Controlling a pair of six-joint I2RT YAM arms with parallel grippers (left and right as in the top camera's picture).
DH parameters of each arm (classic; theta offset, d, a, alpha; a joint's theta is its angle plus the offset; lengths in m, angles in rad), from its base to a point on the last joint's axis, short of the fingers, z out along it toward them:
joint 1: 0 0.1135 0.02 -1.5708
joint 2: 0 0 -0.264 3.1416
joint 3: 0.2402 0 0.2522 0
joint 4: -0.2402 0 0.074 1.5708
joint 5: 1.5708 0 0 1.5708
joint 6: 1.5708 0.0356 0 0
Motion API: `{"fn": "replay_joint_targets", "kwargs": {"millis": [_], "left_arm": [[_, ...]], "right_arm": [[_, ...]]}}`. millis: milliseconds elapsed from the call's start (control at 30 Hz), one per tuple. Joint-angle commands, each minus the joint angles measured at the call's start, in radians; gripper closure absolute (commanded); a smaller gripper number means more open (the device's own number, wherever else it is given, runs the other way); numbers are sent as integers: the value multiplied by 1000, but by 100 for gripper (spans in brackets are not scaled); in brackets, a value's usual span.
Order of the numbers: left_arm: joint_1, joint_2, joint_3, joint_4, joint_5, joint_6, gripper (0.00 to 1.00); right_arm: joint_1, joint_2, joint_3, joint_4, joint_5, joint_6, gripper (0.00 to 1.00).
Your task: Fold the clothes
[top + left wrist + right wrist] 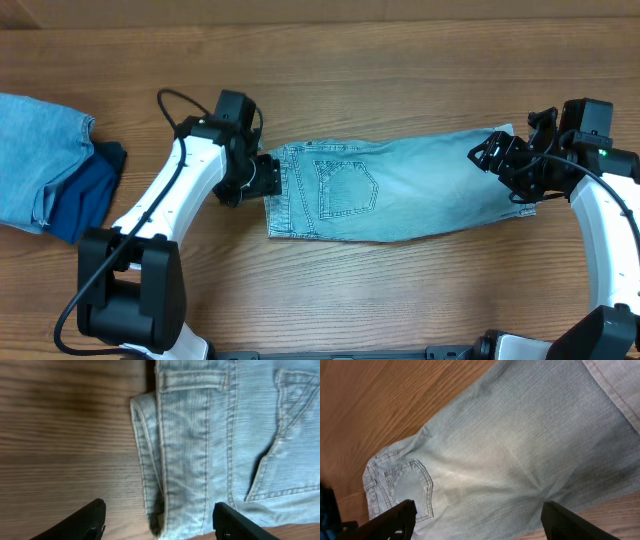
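Pale denim shorts (pixel 400 190) flat on wooden table (pixel 350 60), left hand (pixel 267 178) at waistband (pixel 279 200), right hand (pixel 502 160) over cuffs (pixel 522 208)

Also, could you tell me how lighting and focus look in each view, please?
Overhead: even light, sharp, faint shadows on the table. Left wrist: denim shorts crisp, a dark shadow band across the wood. Right wrist: the cloth's middle looks washed pale, the right gripper's fingers soft-edged.

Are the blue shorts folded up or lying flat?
Folded in half lengthwise: the shorts lie flat as one long strip, one pocket showing, waistband edge doubled.
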Motion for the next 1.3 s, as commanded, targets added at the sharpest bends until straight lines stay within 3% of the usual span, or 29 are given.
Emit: {"fn": "replay_joint_targets", "kwargs": {"millis": [0,100,267,433,500,667,700,800,833,1000,1133,1267], "left_arm": [[85,-6,-120,103,180,-13,26],[115,-6,-162,124,187,33,21],[116,-5,-298,305,285,36,13],[116,54,-374,473,399,10,13],[116,142,-374,524,488,-2,18],[116,214,-373,543,525,3,32],[117,214,-373,542,525,11,42],[118,212,-373,540,525,45,88],[120,206,-367,524,524,62,96],[195,-41,-257,346,397,67,96],[360,-293,-55,203,339,97,96],[385,-318,197,27,330,169,96]], "right_arm": [[-2,-3,18,-3,-13,-41,16],[-2,-3,18,-3,-13,-42,16],[-2,-3,18,-3,-13,-42,16],[-2,-3,18,-4,-13,-42,16],[-2,-3,18,-7,-13,-42,16],[-2,-3,18,-10,-13,-42,17],[-2,-3,18,-10,-13,-42,17],[-2,-3,18,-9,-13,-41,17],[-2,-3,18,-10,-13,-41,17],[-2,-3,18,-7,-13,-41,18],[-2,-3,18,-7,-13,-41,18],[-2,-3,18,-6,-13,-41,18]]}}
